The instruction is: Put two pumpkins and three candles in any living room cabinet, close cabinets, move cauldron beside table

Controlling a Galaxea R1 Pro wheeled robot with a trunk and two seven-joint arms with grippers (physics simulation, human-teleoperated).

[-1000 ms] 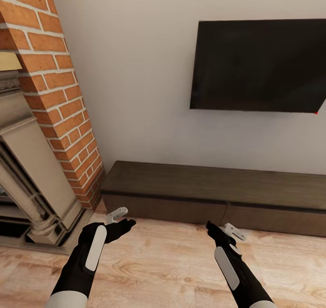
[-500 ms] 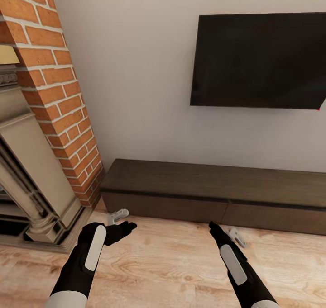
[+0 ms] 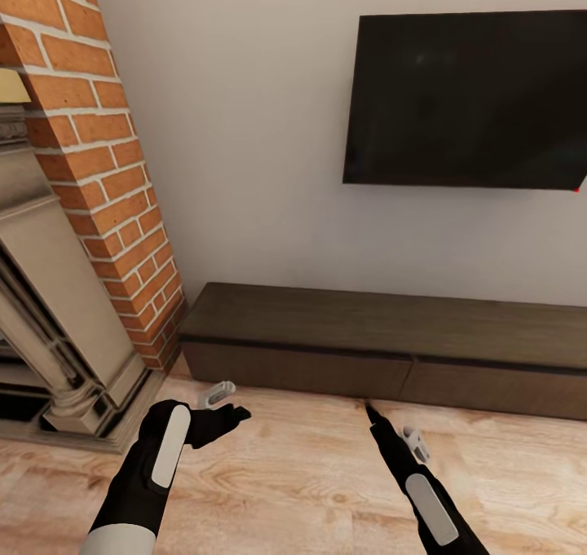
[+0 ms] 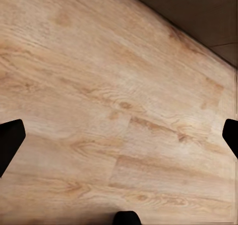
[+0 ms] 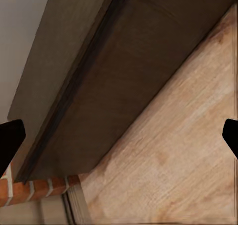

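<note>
You are facing the cabinet [image 3: 383, 351], the long low dark-brown unit against the pale wall, its drawer fronts all flush and shut (nothing rests on its top). A dark television [image 3: 469, 99] hangs above it, and a brick fireplace [image 3: 98, 172] stands at your left. Your left hand [image 3: 224, 404] hangs over the wooden floor [image 3: 285, 482], fingers spread wide and empty. Your right hand [image 3: 391, 429] points at the cabinet's front, likewise spread open and holding nothing.
</note>
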